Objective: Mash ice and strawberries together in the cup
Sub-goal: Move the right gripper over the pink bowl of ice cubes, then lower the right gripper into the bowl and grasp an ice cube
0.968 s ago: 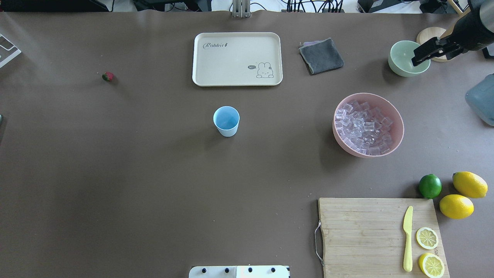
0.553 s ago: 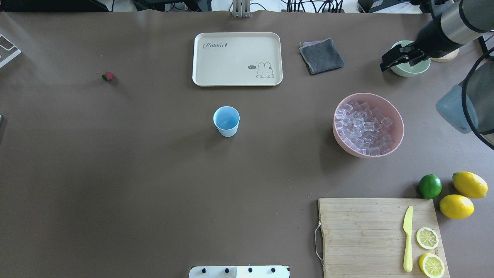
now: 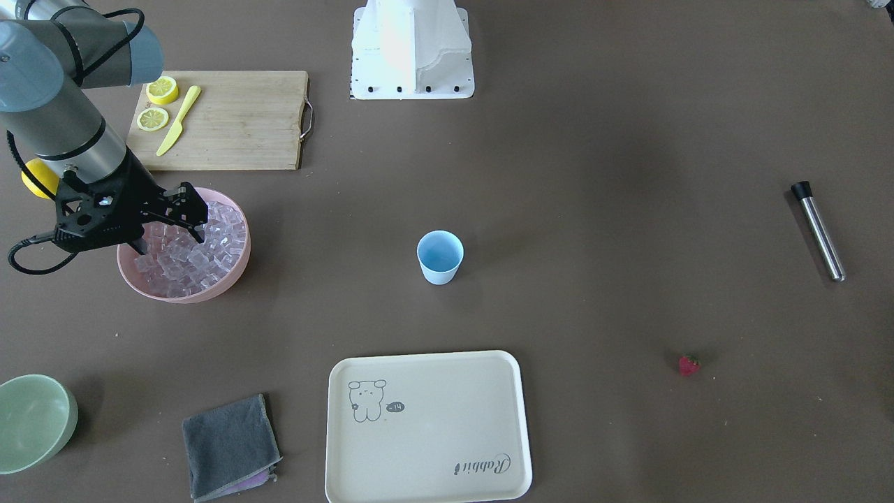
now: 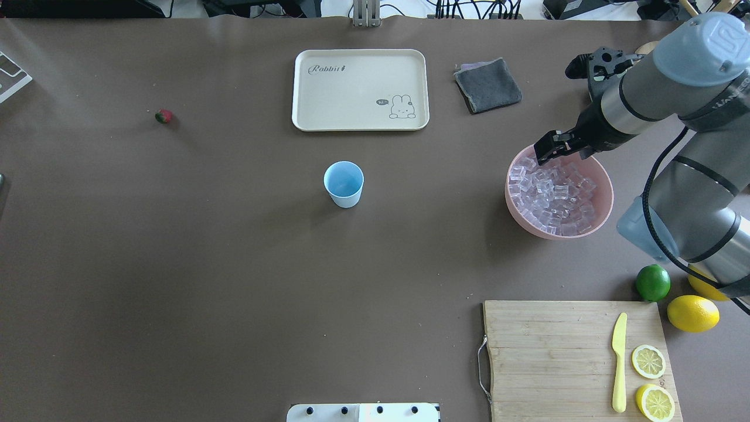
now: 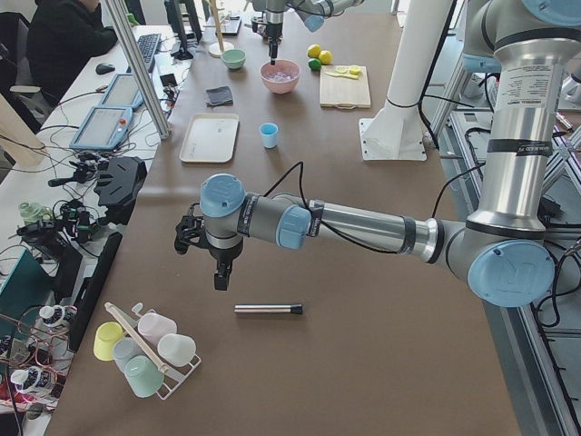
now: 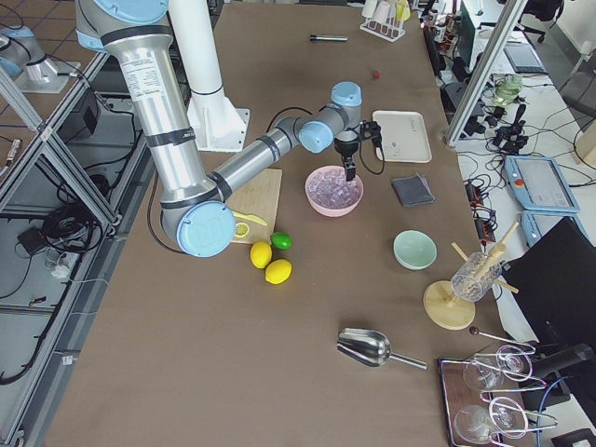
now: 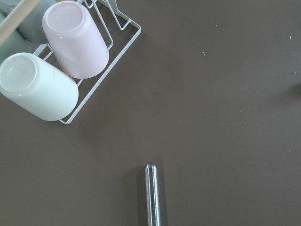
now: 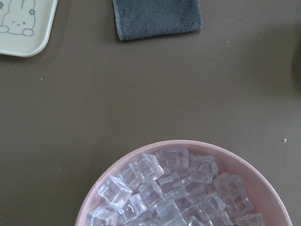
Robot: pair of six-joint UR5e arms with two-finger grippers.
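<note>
pink bowl right: our descent could clip its far rim | right gripper jaws apart, empty, above ice: slick cubes may squirt free | left gripper opening: we cannot tell | cup centre, empty | strawberry far left

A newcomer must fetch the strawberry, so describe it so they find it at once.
Start at the cream rabbit tray on the far side of the table from the robot. Look toward the robot's left, where the strawberry lies alone on the brown surface. It is tiny and red with a green top, far smaller than the lime and lemons on the opposite side.
</note>
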